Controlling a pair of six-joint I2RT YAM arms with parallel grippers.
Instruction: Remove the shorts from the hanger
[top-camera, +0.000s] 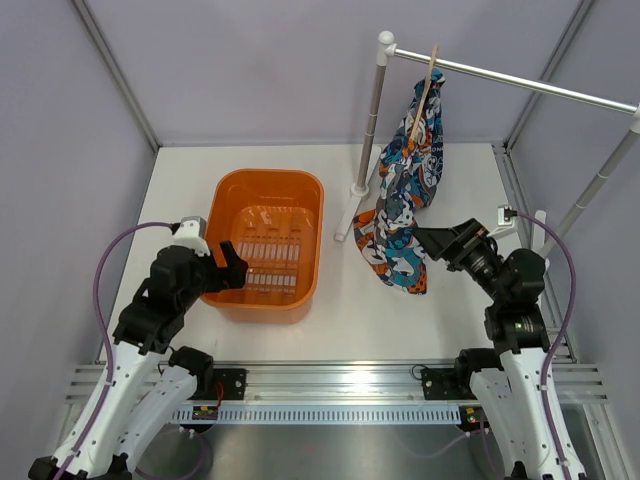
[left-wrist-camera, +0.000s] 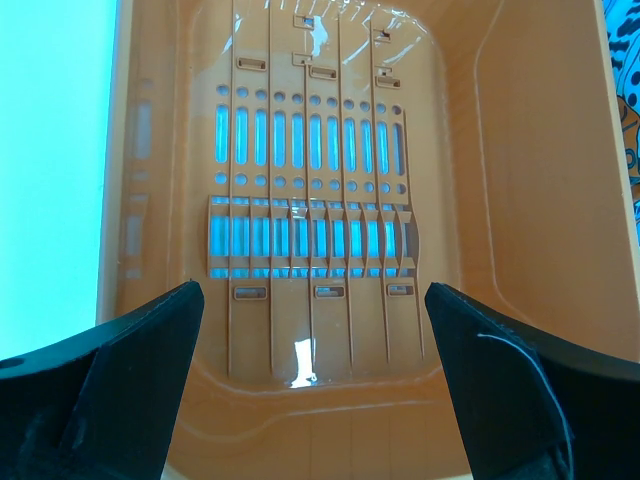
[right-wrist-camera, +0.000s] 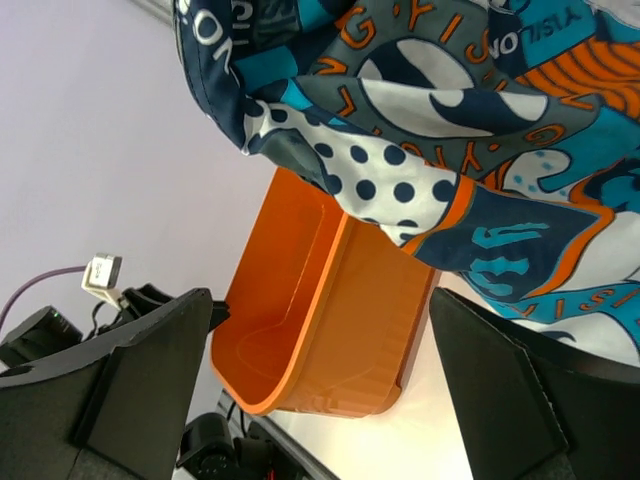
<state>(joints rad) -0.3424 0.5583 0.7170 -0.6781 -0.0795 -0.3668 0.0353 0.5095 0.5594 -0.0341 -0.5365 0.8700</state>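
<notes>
Jaws: right jaws are spread wide and empty, pointed at the shorts (top-camera: 405, 200) from just beside their lower end. No contact is visible. Left jaws are equally wide and empty, hanging over the near rim of the orange basket (top-camera: 272, 173), looking down at its slotted floor.

Shorts hang from the hanger (top-camera: 425, 95), which hooks over the grey rail (top-camera: 510, 80) at the back right. The cloth drapes down past the rail's upright post, and its bottom bunches near the table (top-camera: 350, 320), just right of the basket.

Step in hand, as I judge it: approach for the first grasp — nothing is off the hanger yet.

Next move calls for the right arm (top-camera: 500, 270) to advance until a fold sits between the jaws, close, then draw down and away so the cloth slips free. Risk: the hanger rides along or jumps off the rail.

Look of the shorts: soft and crumpled, hanging in a narrow twisted column. The print is busy — navy, teal, orange, white, with polka dots and lettering in the right wrist view (right-wrist-camera: 430, 120).
</notes>
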